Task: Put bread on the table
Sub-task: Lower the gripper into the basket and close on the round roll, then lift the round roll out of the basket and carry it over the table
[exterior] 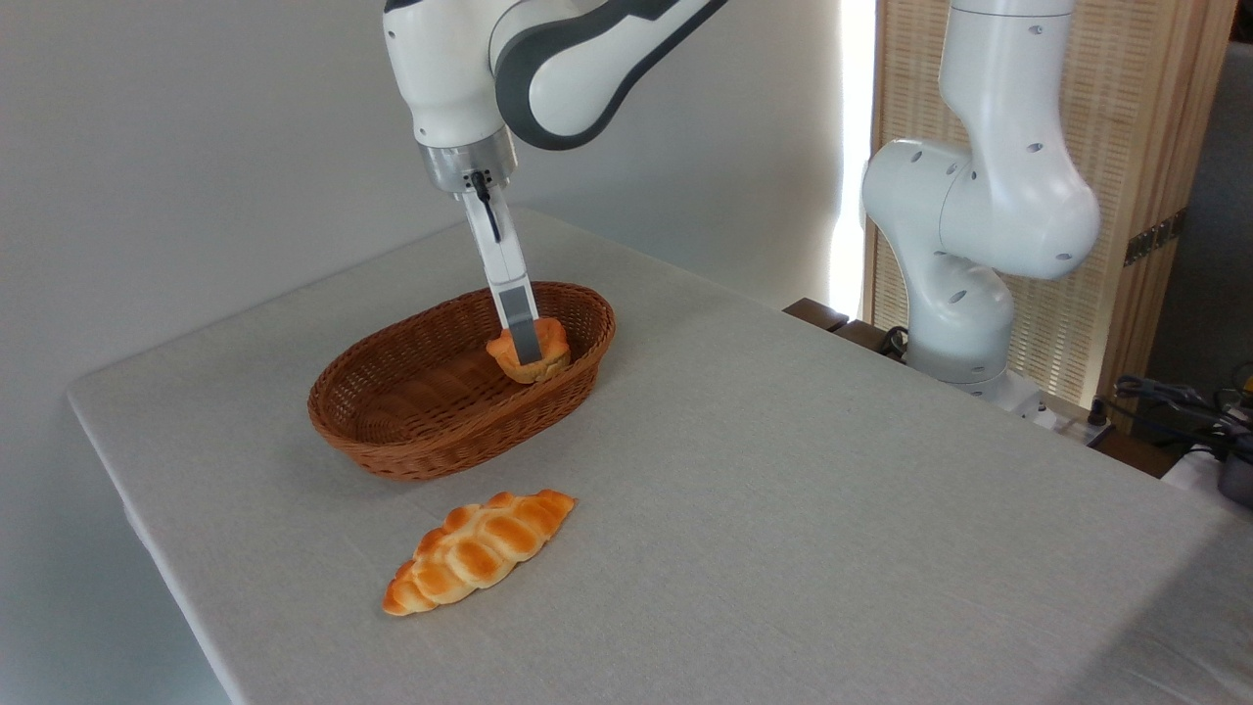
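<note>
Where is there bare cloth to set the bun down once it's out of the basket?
The gripper grips the bun at the right end of the basket. The table is bare right of the basket and right of the braided loaf, out to the right edge. The strip between basket and loaf is tight; the left edge runs close to the basket.

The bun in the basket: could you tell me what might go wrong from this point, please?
1. The gripper pinches the bun only across its middle, so it might slip out.
2. The bun sits close to the basket rim; a low carry could snag it.
3. Set down carelessly, it could land on the braided loaf.
</note>
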{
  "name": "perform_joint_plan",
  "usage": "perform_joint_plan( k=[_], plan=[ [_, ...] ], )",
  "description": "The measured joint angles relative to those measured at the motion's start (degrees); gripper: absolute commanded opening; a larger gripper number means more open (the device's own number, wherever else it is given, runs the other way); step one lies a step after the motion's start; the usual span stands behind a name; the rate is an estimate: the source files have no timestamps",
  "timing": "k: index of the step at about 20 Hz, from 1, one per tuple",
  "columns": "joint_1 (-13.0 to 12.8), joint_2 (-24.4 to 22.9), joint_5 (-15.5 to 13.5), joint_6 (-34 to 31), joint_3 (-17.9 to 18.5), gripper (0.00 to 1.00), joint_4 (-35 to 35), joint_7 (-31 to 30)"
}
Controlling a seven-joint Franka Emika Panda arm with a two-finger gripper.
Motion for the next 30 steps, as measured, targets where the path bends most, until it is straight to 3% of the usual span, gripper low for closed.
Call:
perform_joint_plan(
  k=[4,8,9,23,27,30],
  plan=[
    [0.05,0.0,0.0,0.94,-0.01,0.95,-0.82,0.01],
    [0.07,0.02,0.0,0.95,-0.01,0.34,-2.22,0.01],
    [0.07,0.02,0.0,0.96,-0.01,0.29,-2.46,0.01],
    [0.8,-0.42,-0.03,1.89,0.67,0.28,-1.13,0.0],
    [1.16,-0.98,-2.3,2.31,5.23,0.33,5.59,0.05],
    [1.33,-1.49,-2.44,1.89,9.18,0.38,8.65,0.25]
  ],
)
